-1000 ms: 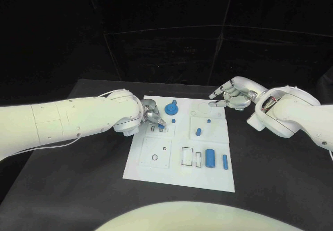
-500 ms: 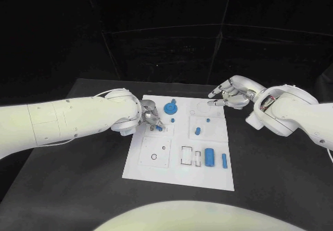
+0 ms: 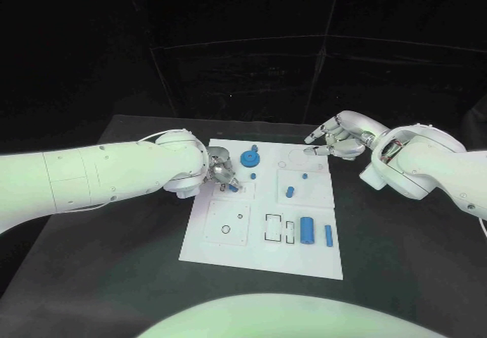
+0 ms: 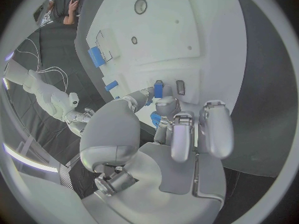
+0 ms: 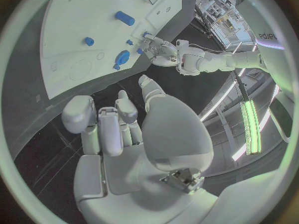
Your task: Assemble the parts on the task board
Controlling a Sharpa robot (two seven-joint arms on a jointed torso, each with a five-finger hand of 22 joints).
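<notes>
A white task board (image 3: 262,250) lies flat in the middle of the black tabletop (image 3: 112,267), long and rectangular, marked with thin black outlines of circles and rectangles. Small blue parts sit on it: a round, disc-like piece (image 3: 250,159) near the far edge, a short peg (image 3: 289,191) standing upright near the centre, and on the near right a thick cylinder (image 3: 307,228) with a slimmer rod (image 3: 329,236) just beside it.

The left robot hand (image 3: 222,174) is over the far left part of the board, its fingers drawn together around a small blue part (image 3: 234,187). In the left wrist view this piece (image 4: 158,89) is a short blue block pinched at the fingertips (image 4: 164,104), just above the white surface and next to a small dark slot (image 4: 180,86); whether it touches the board cannot be told. A second bit of blue (image 4: 154,118) shows lower down between the fingers.

The right robot hand (image 3: 338,141) is at the far right corner of the board, above the tabletop just beside the board's edge. It holds nothing; in the right wrist view its fingers (image 5: 106,124) are loosely bent and apart from one another, the palm bare.
</notes>
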